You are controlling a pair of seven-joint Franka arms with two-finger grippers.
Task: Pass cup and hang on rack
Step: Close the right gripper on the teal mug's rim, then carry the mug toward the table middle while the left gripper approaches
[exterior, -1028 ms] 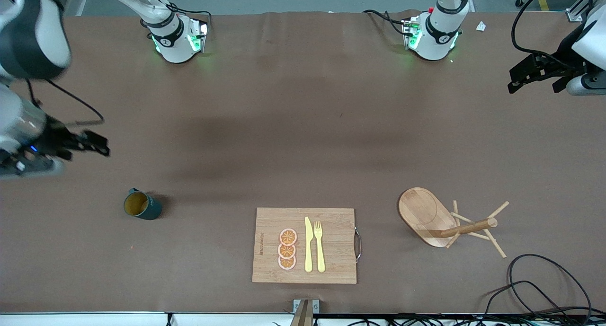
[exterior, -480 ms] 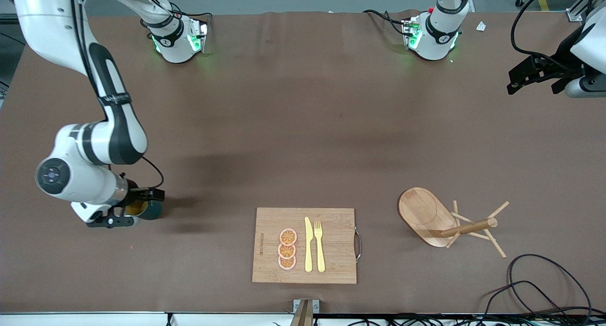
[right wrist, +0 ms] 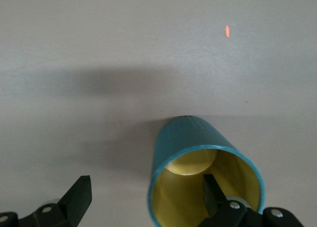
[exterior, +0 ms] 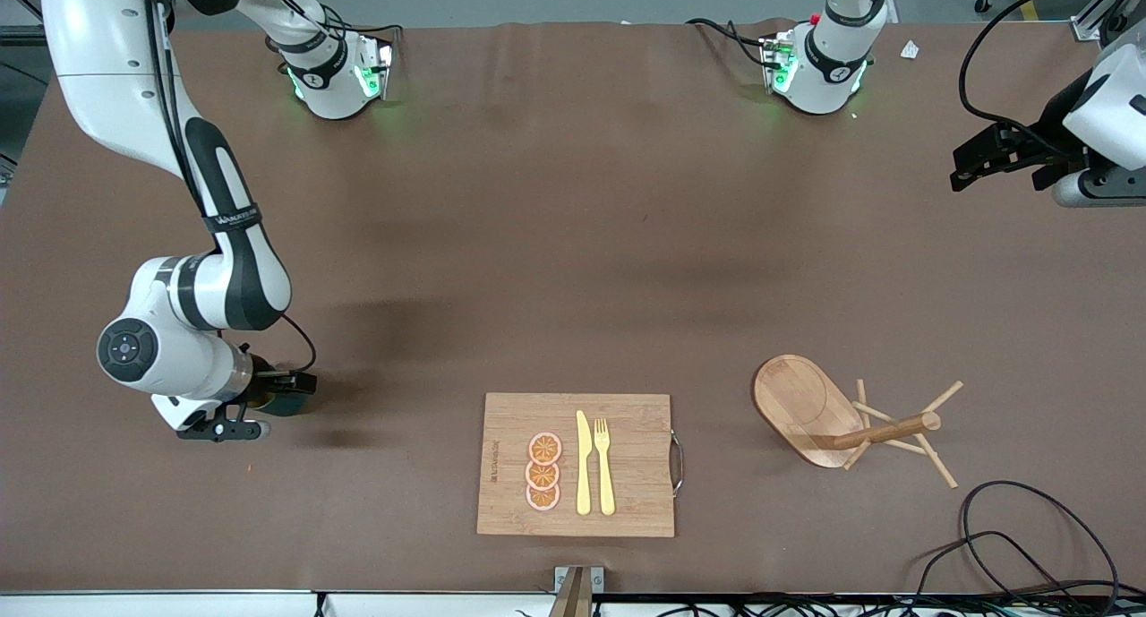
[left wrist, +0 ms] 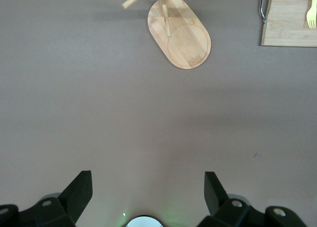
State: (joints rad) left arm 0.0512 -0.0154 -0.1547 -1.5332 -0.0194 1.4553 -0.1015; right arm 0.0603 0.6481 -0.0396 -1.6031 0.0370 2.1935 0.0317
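The teal-green cup (exterior: 292, 405) stands upright on the brown table at the right arm's end, mostly hidden under the right wrist. In the right wrist view the cup (right wrist: 190, 138) shows its yellow inside; its handle is hidden. My right gripper (exterior: 260, 408) is open and low at the cup's mouth. In its own view the right gripper (right wrist: 146, 190) has one fingertip (right wrist: 212, 192) inside the mouth and the other outside the wall. The wooden rack (exterior: 806, 407) stands toward the left arm's end and also shows in the left wrist view (left wrist: 185, 36). My left gripper (exterior: 967, 165) is open and empty, waiting up over the table's left arm end (left wrist: 147, 185).
A bamboo cutting board (exterior: 627, 456) with a yellow knife, a fork and orange slices lies between cup and rack, near the front edge; its corner shows in the left wrist view (left wrist: 292, 19). Black cables (exterior: 1030, 536) loop near the rack at the front corner.
The right arm has swung from the table's edge down to the cup and now has its open fingers at the cup's mouth. The left gripper has shifted slightly.
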